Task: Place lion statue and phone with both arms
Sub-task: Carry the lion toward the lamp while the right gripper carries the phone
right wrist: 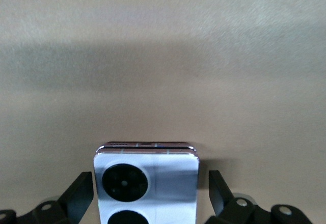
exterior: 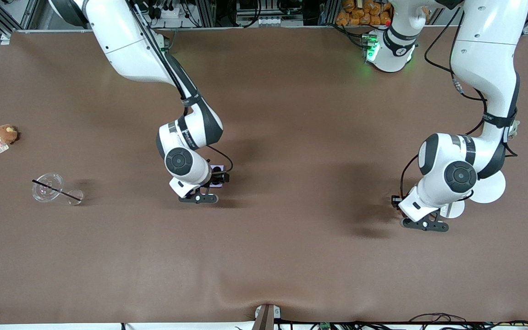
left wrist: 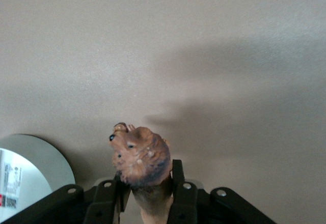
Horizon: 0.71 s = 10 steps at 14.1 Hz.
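1. Brown cloth covers the table (exterior: 291,256), and both arms hang low over it, each with something between its fingers.
2. The right gripper (right wrist: 147,193) sits over the middle of the table toward the right arm's end; its fingers stand a little clear of the phone's (right wrist: 146,180) sides in the right wrist view, so they do not pinch it. From the front only a lilac corner of the phone (exterior: 218,175) shows past the wrist.
3. The phone's lower black camera circle is cut off by the frame edge.
4. The left gripper (left wrist: 146,196) is clenched on the lion statue (left wrist: 141,159), head out, over the table toward the left arm's end. In the front view the statue is hidden under the left gripper (exterior: 422,223).
5. A white disc (exterior: 491,187) lies partly under the left arm; the left wrist view shows a printed label on it, too small to read.
6. Toward the right arm's end lie a brown plush toy (exterior: 6,134) with a tag, unreadable, and a clear plastic lid (exterior: 47,187) crossed by a black straw (exterior: 55,189).
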Available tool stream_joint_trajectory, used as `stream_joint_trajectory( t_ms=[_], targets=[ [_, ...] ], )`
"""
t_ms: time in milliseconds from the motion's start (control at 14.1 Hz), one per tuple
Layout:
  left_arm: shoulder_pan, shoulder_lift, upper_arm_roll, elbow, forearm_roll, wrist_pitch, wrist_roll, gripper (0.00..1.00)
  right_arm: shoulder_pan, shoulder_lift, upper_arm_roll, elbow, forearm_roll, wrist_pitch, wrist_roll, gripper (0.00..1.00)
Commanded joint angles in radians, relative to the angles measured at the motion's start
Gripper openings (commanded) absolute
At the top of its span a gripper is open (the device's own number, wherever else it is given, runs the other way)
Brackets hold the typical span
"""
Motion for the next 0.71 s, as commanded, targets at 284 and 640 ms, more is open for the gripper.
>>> stream_joint_trajectory(
  t_ms=[284,640],
  targets=[
    [0.054,0.001,-0.014,-0.060,0.016,0.076,0.072,0.00,0.012,0.006,0.000,-0.006,-0.014,0.001,0.012,1.00],
    [0.063,0.004,-0.014,-0.094,0.015,0.120,0.072,0.00,0.011,0.008,-0.002,-0.006,-0.015,0.003,0.006,0.45]
  ],
)
